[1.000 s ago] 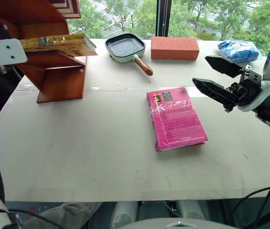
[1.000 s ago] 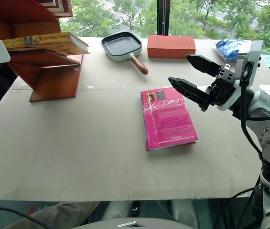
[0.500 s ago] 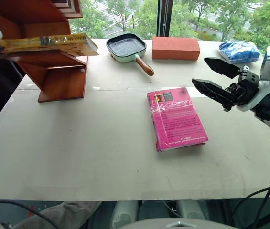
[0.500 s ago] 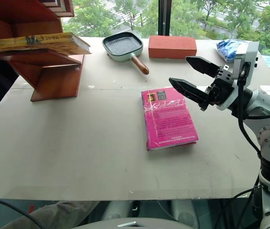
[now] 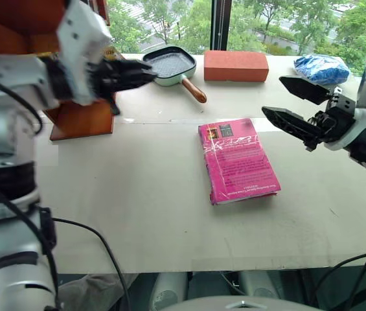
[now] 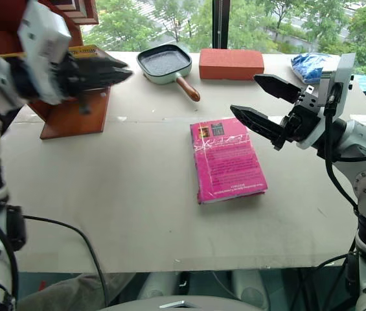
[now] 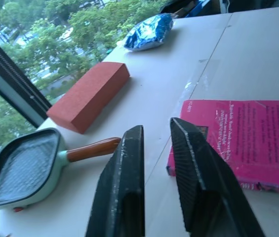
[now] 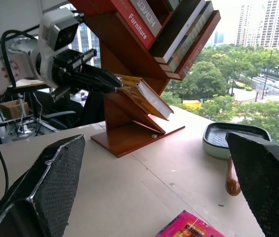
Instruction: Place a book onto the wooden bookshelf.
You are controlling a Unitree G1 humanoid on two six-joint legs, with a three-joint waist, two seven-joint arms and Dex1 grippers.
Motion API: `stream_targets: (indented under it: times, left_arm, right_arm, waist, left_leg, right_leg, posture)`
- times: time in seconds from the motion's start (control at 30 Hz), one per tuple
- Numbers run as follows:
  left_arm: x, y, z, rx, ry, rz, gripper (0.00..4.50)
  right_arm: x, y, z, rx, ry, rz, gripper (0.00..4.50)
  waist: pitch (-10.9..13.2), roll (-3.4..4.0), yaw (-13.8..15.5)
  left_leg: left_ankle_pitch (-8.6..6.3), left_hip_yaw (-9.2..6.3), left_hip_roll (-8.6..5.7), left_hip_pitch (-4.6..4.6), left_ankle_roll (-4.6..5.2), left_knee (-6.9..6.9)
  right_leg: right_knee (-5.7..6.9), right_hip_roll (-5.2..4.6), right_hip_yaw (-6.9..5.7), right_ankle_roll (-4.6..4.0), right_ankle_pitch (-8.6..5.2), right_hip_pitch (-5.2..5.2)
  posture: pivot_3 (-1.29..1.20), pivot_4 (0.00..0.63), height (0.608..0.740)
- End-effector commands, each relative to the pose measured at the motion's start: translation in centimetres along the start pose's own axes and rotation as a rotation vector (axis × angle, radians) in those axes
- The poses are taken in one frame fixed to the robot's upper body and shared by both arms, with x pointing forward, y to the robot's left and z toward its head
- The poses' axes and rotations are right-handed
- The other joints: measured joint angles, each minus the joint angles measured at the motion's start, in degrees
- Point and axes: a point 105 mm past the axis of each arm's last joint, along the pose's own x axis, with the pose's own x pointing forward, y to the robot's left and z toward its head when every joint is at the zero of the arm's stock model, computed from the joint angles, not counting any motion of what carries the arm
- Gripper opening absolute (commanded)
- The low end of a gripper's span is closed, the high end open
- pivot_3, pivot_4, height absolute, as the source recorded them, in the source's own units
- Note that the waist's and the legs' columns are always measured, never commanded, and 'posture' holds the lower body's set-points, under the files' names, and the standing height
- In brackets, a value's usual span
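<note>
- Left tool (image 5: 145,72): fingers together, empty, in front of the wooden bookshelf (image 5: 79,116) at far left.
- Right tool (image 5: 297,107): fingers apart, empty, above the bench (image 5: 137,207), right of the pink paperback (image 5: 237,159).
- Book (image 8: 144,96) rests on a slanted shelf board.

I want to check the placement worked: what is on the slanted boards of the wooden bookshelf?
The yellow-orange book lies on a lower slanted board of the wooden bookshelf. Several other books lean on the upper boards. The left pincer covers the book's near end.
</note>
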Motion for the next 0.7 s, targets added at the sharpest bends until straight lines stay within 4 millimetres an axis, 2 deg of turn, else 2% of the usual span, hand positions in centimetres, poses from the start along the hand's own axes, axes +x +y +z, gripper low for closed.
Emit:
stream_targets:
  times: [0.03,0.1,0.17,0.3,0.43,0.53,0.7]
  left_arm:
    - [3.0,0.2,-3.5,0.001,-0.062,0.261,0.08]
    - [4.0,0.5,-4.6,-0.023,-0.124,0.393,0.08]
    - [4.7,1.3,-5.0,0.058,-0.17,0.506,0.08]
    - [5.7,3.7,-4.1,0.154,-0.273,0.712,0.08]
    - [6.6,4.8,-3.6,0.201,-0.311,0.796,0.08]
    - [5.7,6.3,-3.8,0.218,-0.306,0.925,0.08]
    - [3.4,8.0,-5.2,0.235,-0.239,1.093,0.08]
  right_arm:
    - [-0.3,0.5,1.7,-0.067,-0.047,-0.011,4.5]
    - [-0.2,0.5,1.7,-0.072,-0.044,-0.018,4.5]
    - [-0.2,0.5,1.5,-0.073,-0.037,-0.021,4.5]
    - [-0.3,0.6,1.1,-0.074,-0.007,-0.025,4.5]
    - [-0.2,0.6,1.2,-0.063,-0.021,-0.023,4.5]
    - [-0.1,1.0,1.7,-0.039,-0.057,0.008,4.5]
    - [0.1,1.6,2.3,-0.014,-0.089,0.056,4.5]
  waist:
    - [-0.06,0.1,0.22]
    - [-0.02,0.04,0.29]
    - [0.03,-0.04,0.28]
    - [0.03,-0.05,0.58]
    - [0.02,-0.06,1.15]
    - [0.03,-0.06,1.1]
    - [0.03,-0.06,0.69]
  left_leg:
    - [0.0,0.02,-0.03,0.07,0.0,0.01]
    - [0.0,0.04,-0.04,0.01,0.0,0.07]
    - [0.0,-0.04,-0.03,-0.08,0.0,0.2]
    - [0.0,-0.03,-0.08,-0.1,0.0,0.22]
    - [-0.01,0.08,-0.18,-0.12,0.01,0.29]
    - [-0.01,0.1,-0.22,-0.14,0.02,0.29]
    - [-0.01,0.05,-0.18,-0.14,0.01,0.26]
  right_leg:
    - [0.01,-0.05,0.02,0.0,0.0,0.08]
    - [0.03,-0.02,-0.05,-0.01,0.01,0.07]
    - [0.05,0.01,-0.13,-0.02,0.02,0.06]
    - [0.01,0.01,-0.15,-0.02,0.02,0.07]
    - [0.0,-0.1,-0.12,0.02,0.04,0.11]
    - [-0.03,-0.09,-0.12,0.06,0.06,0.1]
    - [0.0,-0.06,-0.21,0.06,0.06,0.09]
  posture:
    - [0.0,0.15,0.74]
    - [0.0,0.15,0.74]
    - [0.0,0.15,0.74]
    - [0.0,0.15,0.74]
    - [0.0,0.15,0.74]
    - [0.0,0.15,0.74]
    - [0.0,0.15,0.74]
